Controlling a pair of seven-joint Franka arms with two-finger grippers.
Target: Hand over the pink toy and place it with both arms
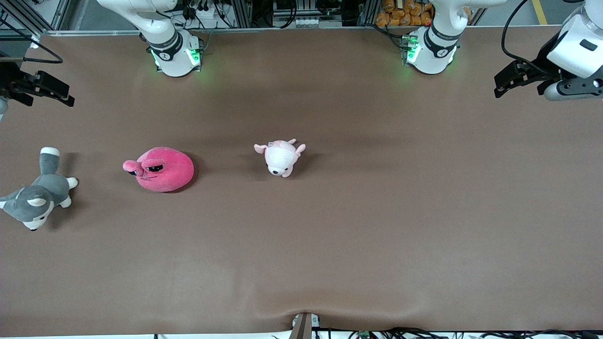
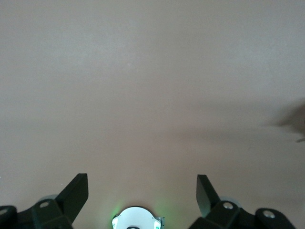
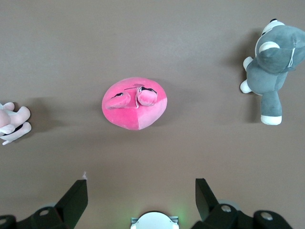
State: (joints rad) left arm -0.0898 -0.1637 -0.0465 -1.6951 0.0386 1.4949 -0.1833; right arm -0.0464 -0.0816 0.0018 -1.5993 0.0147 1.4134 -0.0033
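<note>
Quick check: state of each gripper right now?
Left gripper: open, empty, over bare table.
Right gripper: open, empty, above the pink toy.

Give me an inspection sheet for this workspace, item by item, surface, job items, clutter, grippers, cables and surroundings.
Surface: brown table cover, smooth at the edge nearest the front camera.
Job's things: pink toy lies on the table toward the right arm's end, untouched.
Clutter: pale pink-and-white plush beside the pink toy, toward the table's middle; grey husky plush at the right arm's end.
Grippers: right gripper up over the table near the pink toy, jaws open, empty; left gripper over bare table at the left arm's end, jaws open, empty.
Cables: black cable loops to the left arm's wrist; more run along the table's edges.
Surroundings: metal framing and orange items past the arm bases.
</note>
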